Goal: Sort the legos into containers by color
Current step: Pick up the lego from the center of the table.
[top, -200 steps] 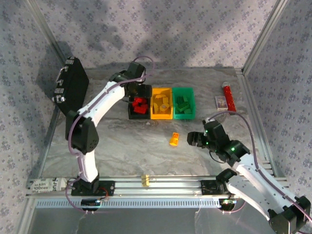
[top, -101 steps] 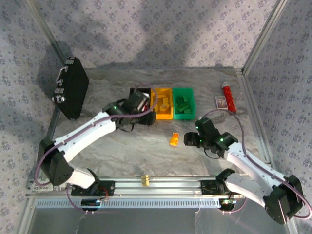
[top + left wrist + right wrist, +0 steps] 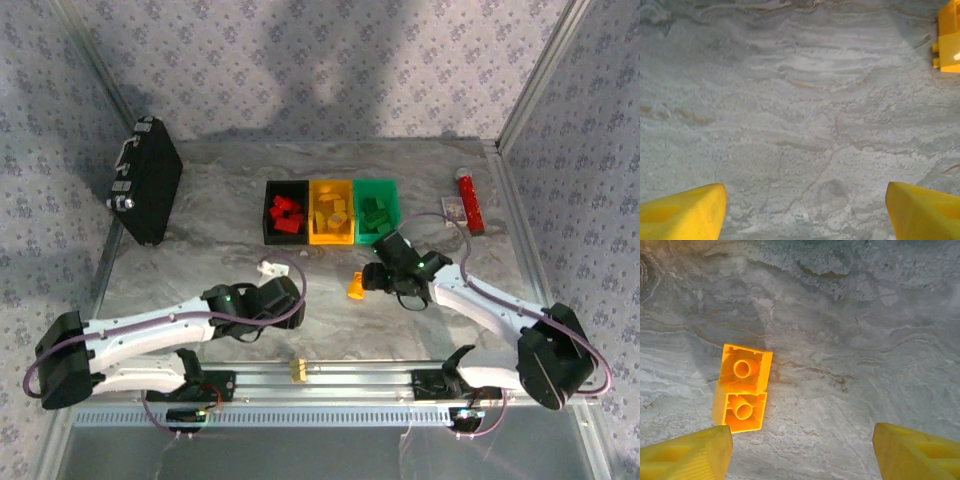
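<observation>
loose lego (image 3: 949, 39): cut by left wrist view's right edge | right end effector (image 3: 802, 452): cropped at bottom edge | legos (image 3: 333, 215) in containers (image 3: 332, 182): too small to count | white scrap (image 3: 270, 267) on tabletop (image 3: 200, 270): unidentifiable

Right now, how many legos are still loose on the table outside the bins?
1: a yellow-orange lego in front of the orange-yellow bin, right beside the open right tool. The arms may hide others.

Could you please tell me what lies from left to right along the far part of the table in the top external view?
black case → black bin → orange-yellow bin → green bin → red cylinder
</observation>
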